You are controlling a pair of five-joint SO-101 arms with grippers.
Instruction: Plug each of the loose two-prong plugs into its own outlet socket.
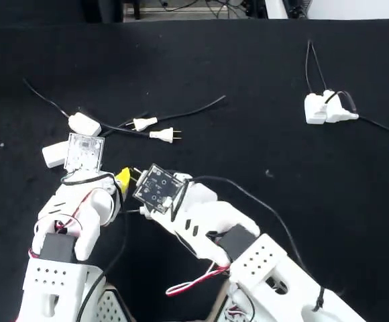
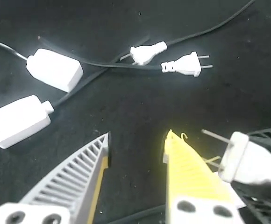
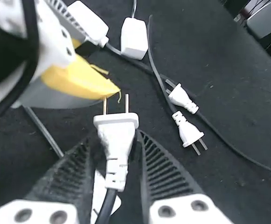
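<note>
A black table (image 1: 355, 221) stretches toward tangled cables (image 1: 218, 7) on the floor (image 1: 181, 11) beyond.

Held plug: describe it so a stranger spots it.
On the black table, look at the near arms. The right gripper clamps a white plug between dark fingers. Unlike the two loose plugs lying farther out, its prongs point at the left gripper's yellow finger.

Left hand (image 2: 138, 135) fingers (image 2: 187, 172) spread; right hand (image 3: 114, 140) close beside it, clamped on plug (image 3: 117, 125).
</note>
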